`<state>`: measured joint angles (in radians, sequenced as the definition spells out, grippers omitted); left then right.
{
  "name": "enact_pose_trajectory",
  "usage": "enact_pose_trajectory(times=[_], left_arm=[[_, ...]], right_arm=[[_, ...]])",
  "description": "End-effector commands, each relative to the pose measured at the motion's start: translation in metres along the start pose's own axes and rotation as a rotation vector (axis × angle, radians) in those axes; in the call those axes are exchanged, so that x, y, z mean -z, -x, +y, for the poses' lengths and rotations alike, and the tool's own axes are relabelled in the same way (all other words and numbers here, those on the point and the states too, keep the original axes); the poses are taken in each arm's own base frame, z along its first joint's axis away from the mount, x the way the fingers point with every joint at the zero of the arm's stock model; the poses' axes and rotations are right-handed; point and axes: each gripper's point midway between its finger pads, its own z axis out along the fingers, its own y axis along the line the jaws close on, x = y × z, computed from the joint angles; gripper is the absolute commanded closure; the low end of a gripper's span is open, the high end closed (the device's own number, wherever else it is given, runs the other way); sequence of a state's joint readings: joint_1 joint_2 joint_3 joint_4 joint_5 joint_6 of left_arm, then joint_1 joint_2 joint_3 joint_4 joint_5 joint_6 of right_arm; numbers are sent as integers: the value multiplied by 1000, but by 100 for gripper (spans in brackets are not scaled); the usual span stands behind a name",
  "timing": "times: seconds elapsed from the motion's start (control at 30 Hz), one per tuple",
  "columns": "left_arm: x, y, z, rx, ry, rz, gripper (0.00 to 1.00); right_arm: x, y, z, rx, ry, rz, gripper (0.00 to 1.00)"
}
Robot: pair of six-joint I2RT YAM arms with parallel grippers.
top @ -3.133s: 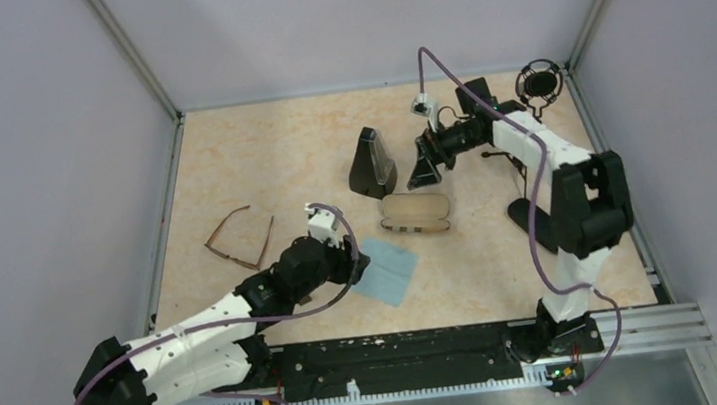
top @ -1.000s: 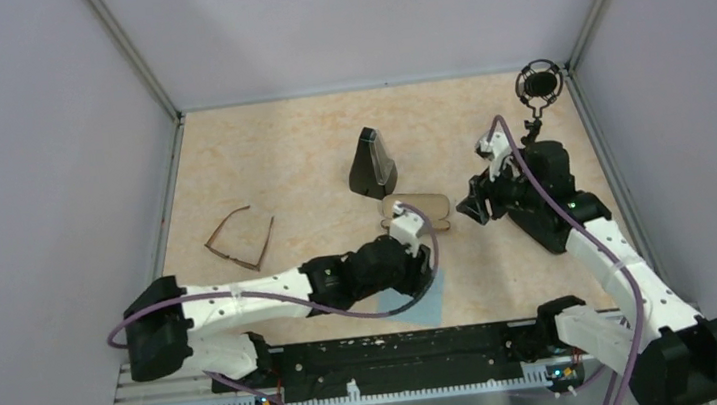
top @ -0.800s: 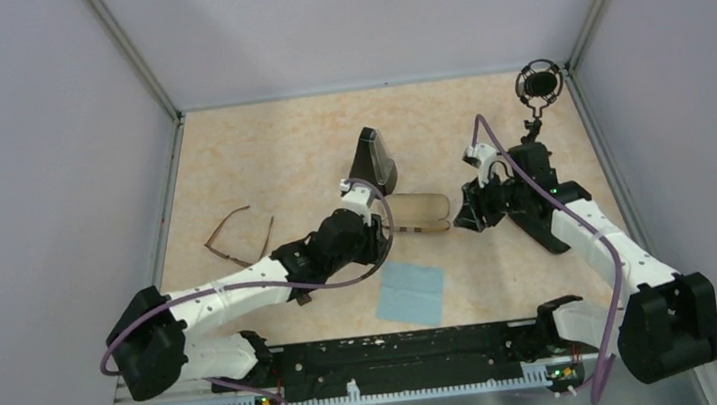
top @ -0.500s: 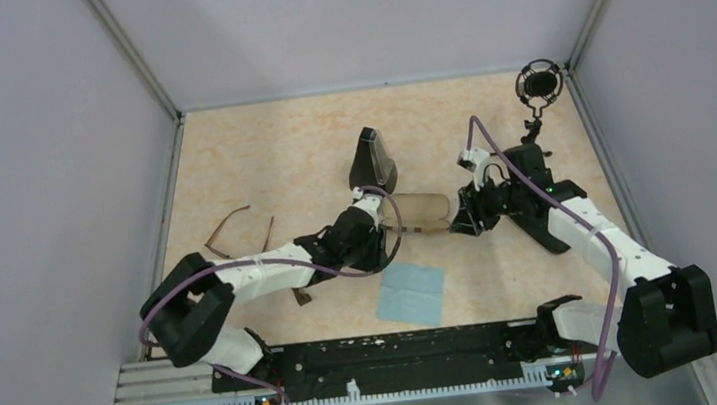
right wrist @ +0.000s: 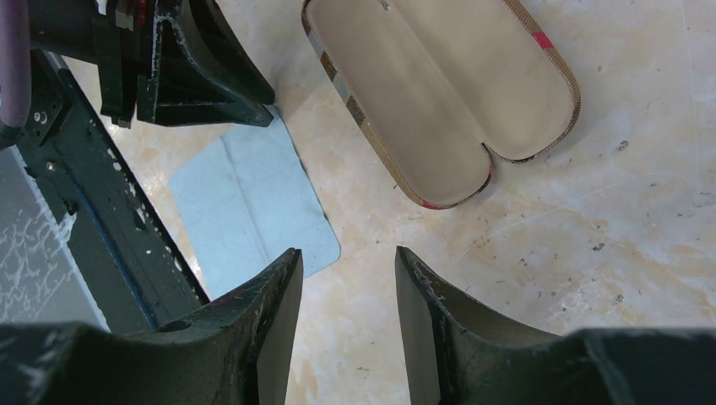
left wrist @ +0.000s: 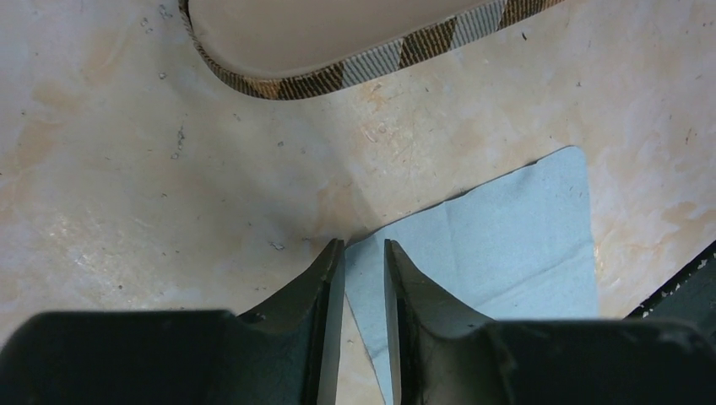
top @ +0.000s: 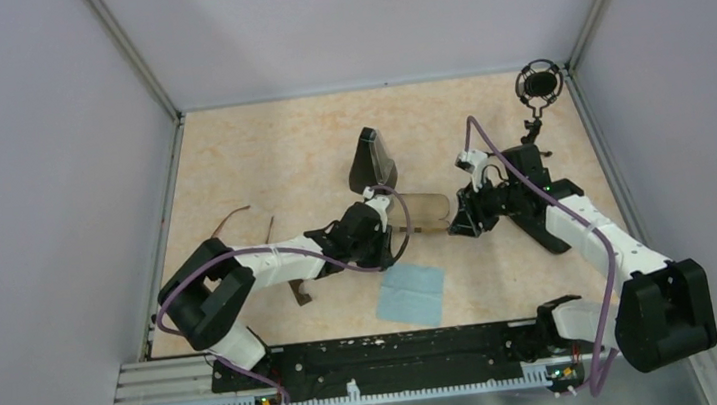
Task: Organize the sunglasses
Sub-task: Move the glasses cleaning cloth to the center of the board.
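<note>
As your two grippers face each other across the plaid case (right wrist: 447,93), your left gripper (left wrist: 363,253) hangs low over the table (top: 269,152). Its fingers are drawn narrow with only a slit between them, and nothing is pinched. They sit right above a corner of the blue cloth (left wrist: 498,245), and the case's checked rim runs along the top of the left wrist frame. Your right gripper (right wrist: 346,257) stands noticeably wider and holds nothing. In its view the case lies open, beige lining up, in the upper middle, with the cloth at centre left. Overhead, the brown-framed sunglasses (top: 225,217) lie left of centre, largely hidden under your left forearm and well apart from the case. The black triangular case (top: 371,161) stands just above the plaid one.
</note>
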<state>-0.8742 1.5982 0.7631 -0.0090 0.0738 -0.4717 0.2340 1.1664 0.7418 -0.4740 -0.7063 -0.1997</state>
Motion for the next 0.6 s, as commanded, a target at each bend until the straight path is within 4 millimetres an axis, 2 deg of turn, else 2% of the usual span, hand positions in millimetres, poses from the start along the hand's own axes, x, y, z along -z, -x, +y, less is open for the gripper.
enact_pose_trajectory(times=[0.0,0.23,0.37,0.5,0.57], left_arm=[[1,-5,-5,-12,-33,39,71],[-2,-5,0,-25,-12,28,81],[-5,0,1,-22,-12,1,90],[-6,3,0,-5,-22,-21,99],[-4,4,-1,7,-28,-34,100]], right_arm=[[-1,9,3,39,21,-21,55],[-2,7,3,37,22,-11,56],[-6,4,7,58,37,7,59],[-18,-5,14,65,75,59,62],[-27,-12,19,72,99,104,63]])
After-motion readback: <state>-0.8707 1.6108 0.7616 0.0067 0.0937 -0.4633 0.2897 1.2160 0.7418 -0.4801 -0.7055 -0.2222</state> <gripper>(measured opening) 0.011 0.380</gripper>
